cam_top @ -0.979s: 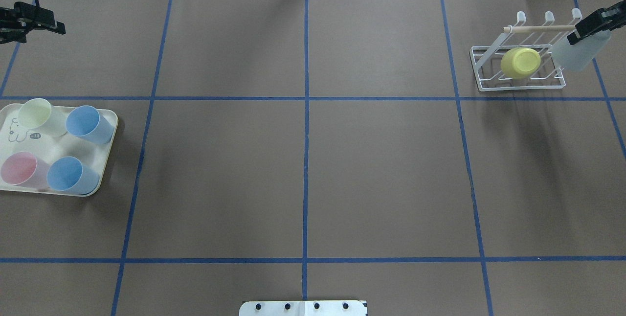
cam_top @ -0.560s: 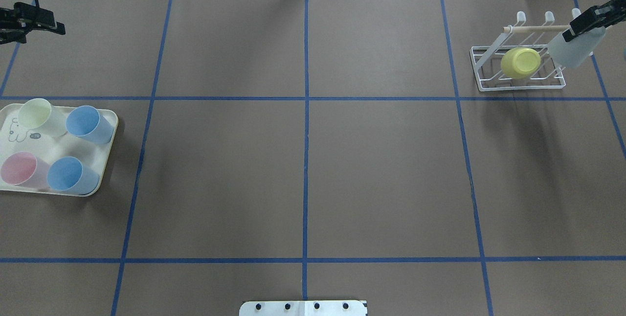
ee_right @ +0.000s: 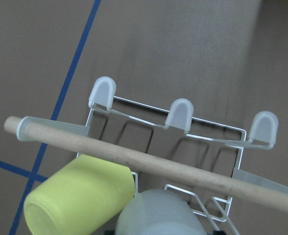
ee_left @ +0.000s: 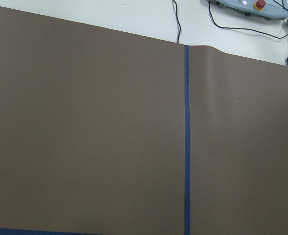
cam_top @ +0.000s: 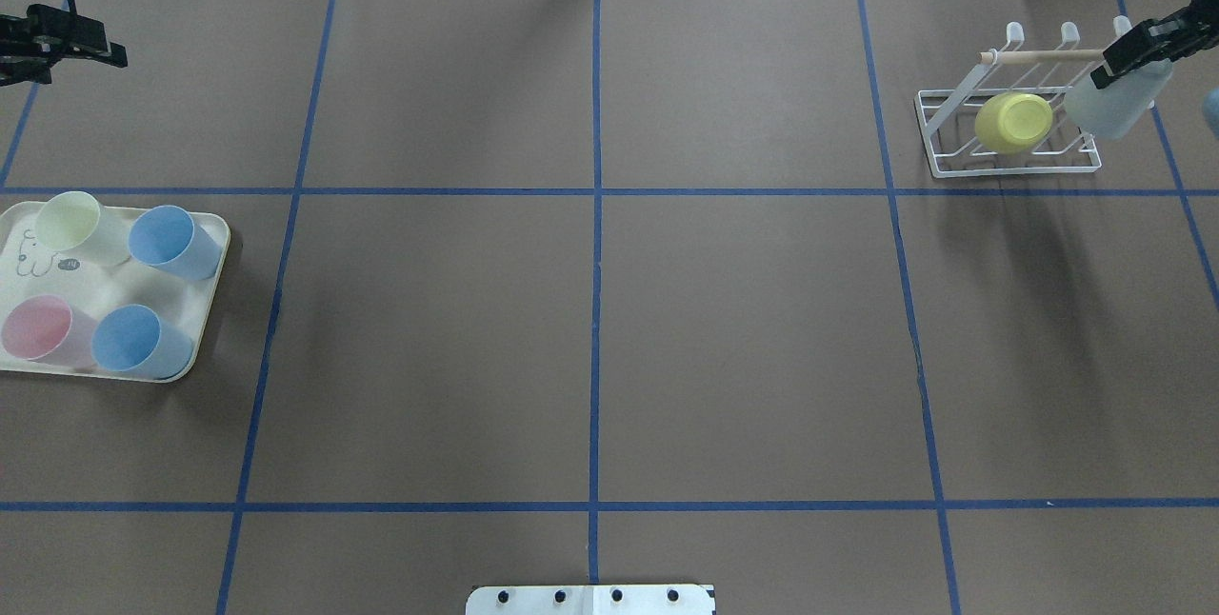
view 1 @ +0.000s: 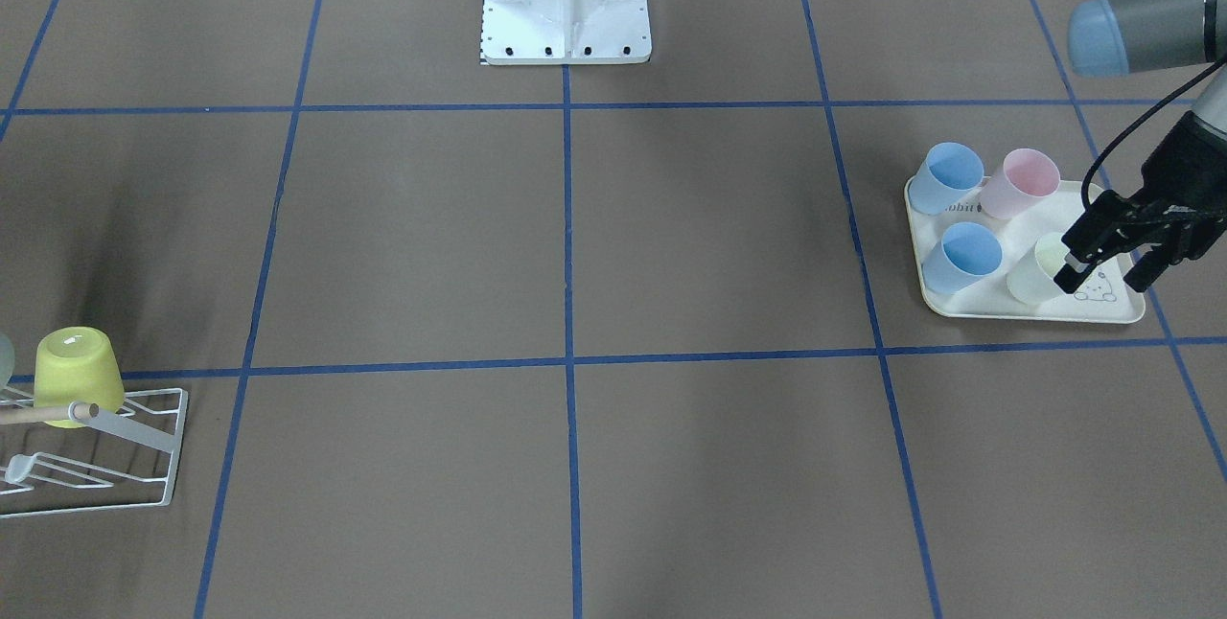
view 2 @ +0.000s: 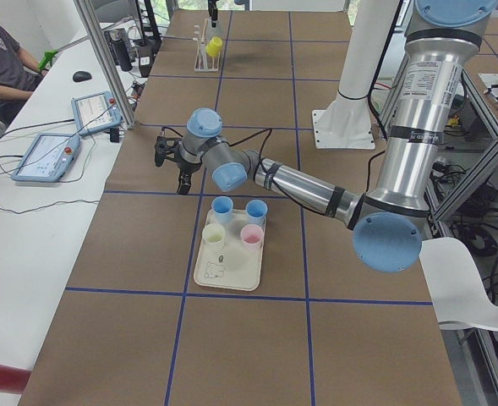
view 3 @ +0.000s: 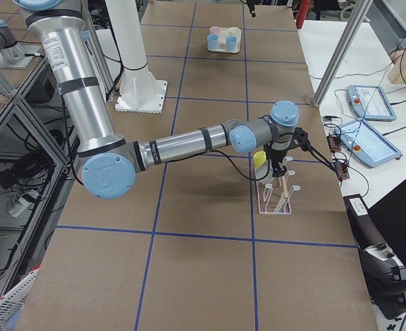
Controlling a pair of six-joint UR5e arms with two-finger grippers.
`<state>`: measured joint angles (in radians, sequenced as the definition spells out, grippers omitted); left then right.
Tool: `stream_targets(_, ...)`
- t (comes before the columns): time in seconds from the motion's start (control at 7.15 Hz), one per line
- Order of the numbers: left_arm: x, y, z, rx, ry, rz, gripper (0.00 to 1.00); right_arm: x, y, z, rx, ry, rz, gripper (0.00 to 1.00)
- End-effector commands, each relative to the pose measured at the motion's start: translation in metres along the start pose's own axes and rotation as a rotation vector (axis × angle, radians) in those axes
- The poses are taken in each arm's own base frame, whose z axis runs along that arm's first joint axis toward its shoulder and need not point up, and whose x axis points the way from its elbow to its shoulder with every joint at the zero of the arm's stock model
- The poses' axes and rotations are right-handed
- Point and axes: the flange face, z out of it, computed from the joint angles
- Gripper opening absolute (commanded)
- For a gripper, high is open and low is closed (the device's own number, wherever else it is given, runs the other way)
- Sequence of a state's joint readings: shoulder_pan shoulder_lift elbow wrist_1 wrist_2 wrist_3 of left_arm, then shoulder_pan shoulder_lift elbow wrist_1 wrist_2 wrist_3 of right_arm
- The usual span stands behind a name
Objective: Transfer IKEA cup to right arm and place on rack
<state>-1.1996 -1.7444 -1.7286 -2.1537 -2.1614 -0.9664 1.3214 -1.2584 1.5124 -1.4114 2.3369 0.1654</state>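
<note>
Alignment looks decent imo: right gripper (cam_top: 1133, 51) pinches the translucent IKEA cup (cam_top: 1112, 106), tilted, over the wire rack's (cam_top: 938, 134) free end, just beside the upturned yellow cup (cam_top: 1013, 122), robot side of the dowel (cam_top: 1043, 54). Left gripper (view 1: 1100, 279) is spread, way off near the tray (cam_top: 205, 348).

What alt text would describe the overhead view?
The right end effector holds a translucent white cup at one end of a white wire rack, beside an upside-down yellow-green cup on it. Far left, a cream tray carries four pastel cups; the left end effector hovers beyond it.
</note>
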Motion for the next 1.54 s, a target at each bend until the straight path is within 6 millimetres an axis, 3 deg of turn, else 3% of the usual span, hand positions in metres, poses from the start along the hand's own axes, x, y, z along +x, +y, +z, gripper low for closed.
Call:
stream_targets(0.0, 0.000, 0.000, 0.000, 0.000, 0.000, 0.000, 1.00, -0.008, -0.002, 0.012, -0.017, 0.002, -0.009, 0.76)
stream_targets(0.14, -0.001, 0.001, 0.000, -0.001, -0.001, -0.001, 1.00, -0.008, -0.002, 0.015, -0.023, 0.002, -0.007, 0.97)
stream_targets(0.7, -0.010, 0.006, 0.000, -0.006, -0.011, 0.004, 1.00, -0.014, -0.019, 0.013, -0.013, -0.003, -0.017, 0.99)
stream_targets(1.12, -0.100, 0.050, -0.007, -0.063, -0.109, 0.150, 1.00, -0.013, -0.010, 0.002, 0.003, -0.016, -0.017, 0.99)
stream_targets(1.4, -0.152, 0.098, -0.015, -0.126, -0.168, 0.096, 1.00, -0.013, 0.026, -0.006, 0.011, -0.014, -0.020, 0.99)
